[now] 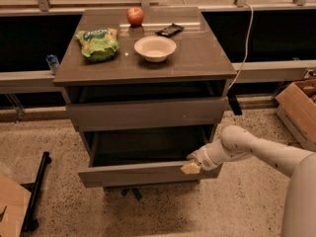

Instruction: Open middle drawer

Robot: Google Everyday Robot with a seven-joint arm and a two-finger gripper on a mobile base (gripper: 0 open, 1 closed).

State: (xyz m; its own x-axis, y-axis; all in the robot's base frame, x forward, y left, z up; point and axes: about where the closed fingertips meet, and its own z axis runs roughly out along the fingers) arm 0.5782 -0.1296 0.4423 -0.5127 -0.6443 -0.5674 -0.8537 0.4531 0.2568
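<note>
The middle drawer (138, 174) is the lower grey-brown front panel of the cabinet. It is pulled out toward me, and its dark inside (148, 144) shows behind the panel. My gripper (191, 168) is at the right end of the panel's top edge. It grips the edge, with a tan fingertip (189, 169) on the outside face. My white arm (256, 152) reaches in from the lower right. The drawer front above (148, 112) stands slightly out from the cabinet.
On the cabinet top (197, 58) are a red apple (135, 16), a green chip bag (98, 43), a white bowl (155, 48) and a dark packet (169, 30). A cardboard box (298, 110) stands at the right. A black stand (37, 191) lies on the floor at the left.
</note>
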